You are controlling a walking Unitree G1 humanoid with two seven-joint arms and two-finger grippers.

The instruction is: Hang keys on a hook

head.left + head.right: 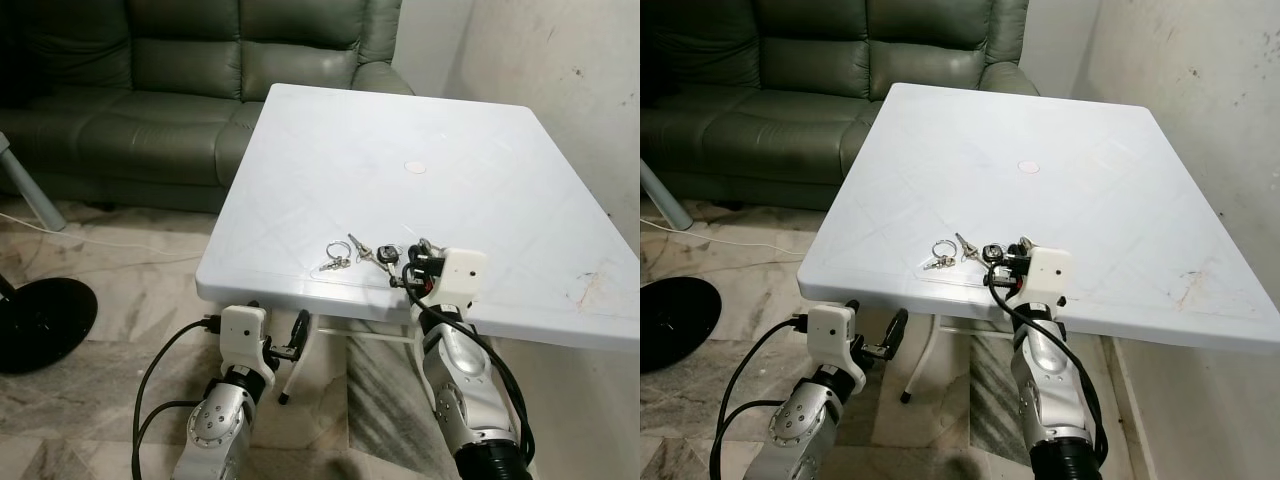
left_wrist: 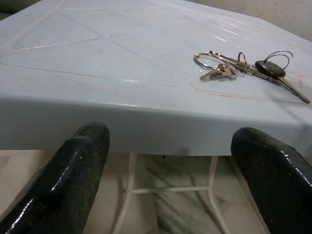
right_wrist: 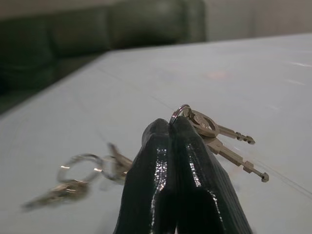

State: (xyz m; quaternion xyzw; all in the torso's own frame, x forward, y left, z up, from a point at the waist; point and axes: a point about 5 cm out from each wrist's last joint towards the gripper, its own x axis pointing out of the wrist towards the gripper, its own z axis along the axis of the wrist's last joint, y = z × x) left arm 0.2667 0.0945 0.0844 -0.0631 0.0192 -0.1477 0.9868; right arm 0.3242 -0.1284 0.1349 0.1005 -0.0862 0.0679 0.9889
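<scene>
Right wrist view: right end effector (image 3: 170, 127) clenched on keys (image 3: 214, 136) above table (image 1: 480, 180); left end effector (image 2: 170, 161) released.

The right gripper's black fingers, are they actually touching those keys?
Touching. In the right wrist view the right gripper is pinched shut on the ring of the keys, held above the white table.

Bare table (image 1: 420, 120) beyond the keys (image 1: 352, 255); wall (image 1: 560, 70) crowds its right.

soft even daylight, faint sheen on the white table (image 1: 420, 120), right wrist background blurred
</scene>
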